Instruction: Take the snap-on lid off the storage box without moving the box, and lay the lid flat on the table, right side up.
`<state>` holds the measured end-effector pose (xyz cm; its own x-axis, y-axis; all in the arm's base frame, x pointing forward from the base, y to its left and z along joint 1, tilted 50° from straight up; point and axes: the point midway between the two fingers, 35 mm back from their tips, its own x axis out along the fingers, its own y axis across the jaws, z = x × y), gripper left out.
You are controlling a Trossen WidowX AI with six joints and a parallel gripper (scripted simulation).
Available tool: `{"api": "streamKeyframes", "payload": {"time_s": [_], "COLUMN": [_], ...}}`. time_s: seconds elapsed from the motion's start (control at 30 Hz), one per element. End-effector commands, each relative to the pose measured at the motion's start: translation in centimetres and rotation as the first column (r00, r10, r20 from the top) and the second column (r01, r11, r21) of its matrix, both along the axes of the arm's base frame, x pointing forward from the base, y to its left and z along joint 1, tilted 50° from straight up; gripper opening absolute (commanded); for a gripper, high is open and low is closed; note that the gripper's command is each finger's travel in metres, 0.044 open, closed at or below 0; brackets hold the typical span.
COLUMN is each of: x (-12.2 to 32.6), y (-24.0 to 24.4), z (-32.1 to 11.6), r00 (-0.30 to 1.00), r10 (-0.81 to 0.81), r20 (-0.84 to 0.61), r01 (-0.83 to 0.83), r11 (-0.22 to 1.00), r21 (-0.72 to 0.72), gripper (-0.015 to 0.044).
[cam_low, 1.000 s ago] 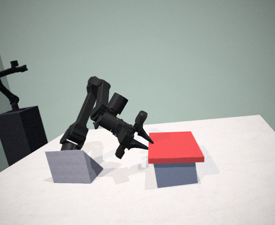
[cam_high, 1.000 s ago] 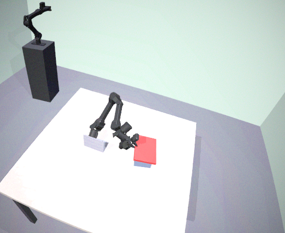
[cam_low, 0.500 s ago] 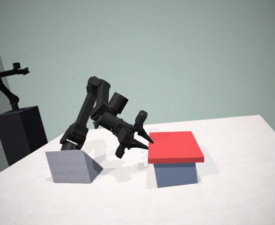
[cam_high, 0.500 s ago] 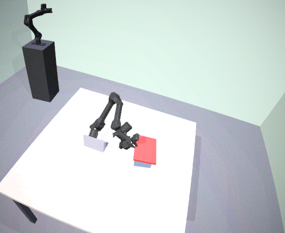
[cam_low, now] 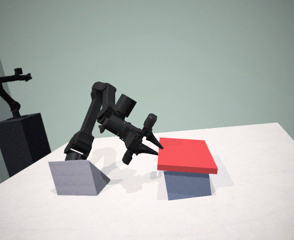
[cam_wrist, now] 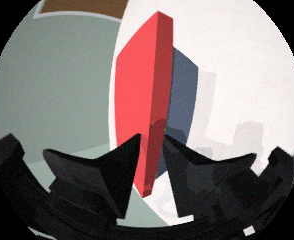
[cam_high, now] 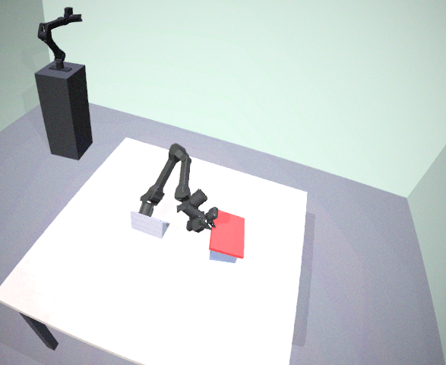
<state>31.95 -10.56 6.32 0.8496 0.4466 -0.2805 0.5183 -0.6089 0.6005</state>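
The red lid (cam_high: 229, 236) (cam_low: 187, 155) (cam_wrist: 137, 90) is over the blue-grey storage box (cam_high: 223, 256) (cam_low: 188, 184) (cam_wrist: 185, 90), right side up. In the exterior view it tilts slightly, its left side, by the gripper, a little higher than its right. My gripper (cam_high: 212, 226) (cam_low: 160, 151) (cam_wrist: 151, 138) is shut on the lid's left edge, one finger above it and one below. The box stands upright on the table. The lid overhangs the box and hides its rim, so how far the two touch cannot be told.
A grey wedge-shaped block (cam_high: 148, 225) (cam_low: 73, 178) stands on the table (cam_high: 156, 294) (cam_low: 115, 219) in front of the arm's base, left of the box. A second arm stands on a dark pedestal (cam_high: 58, 118) (cam_low: 9, 144) beyond the table.
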Motion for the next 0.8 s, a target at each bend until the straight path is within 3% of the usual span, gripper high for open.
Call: {"api": "streamKeyframes", "payload": {"time_s": [0.0, 0.77], "x": [0.1, 0.4], "y": [-0.8, -3.1], "z": [0.9, 3.0], "r00": [1.000, 1.000], "r10": [-0.005, -0.005], "r20": [0.015, 0.015], "r01": [0.005, 0.005], "r11": [1.000, 1.000], "r21": [-0.015, -0.016], "gripper": [0.0000, 0.0000]}}
